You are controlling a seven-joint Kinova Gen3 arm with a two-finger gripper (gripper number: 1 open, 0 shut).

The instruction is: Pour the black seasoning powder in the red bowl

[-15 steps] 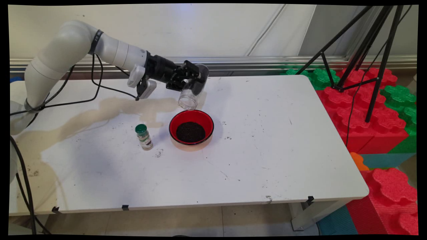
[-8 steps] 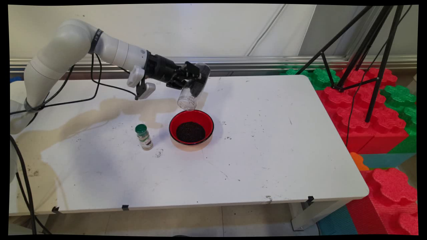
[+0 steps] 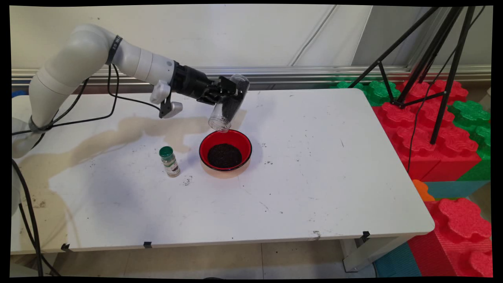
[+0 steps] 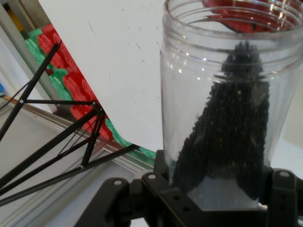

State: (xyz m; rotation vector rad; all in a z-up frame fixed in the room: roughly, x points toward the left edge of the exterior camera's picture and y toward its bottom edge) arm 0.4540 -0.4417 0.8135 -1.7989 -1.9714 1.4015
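Clamping the clear jar (image 3: 227, 107) mouth-down, the jaws hold it — over the red bowl (image 3: 225, 151).

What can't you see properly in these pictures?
- Gripper fingers: in the hand view the clear jar covers them.
- Label on the green-capped spice bottle: too small to read in the main view.
- Red bowl: the hand view's top edge cuts it off, leaving only a sliver seen through the jar's mouth.
- Black tripod: its top is cut off by the main view's upper edge.
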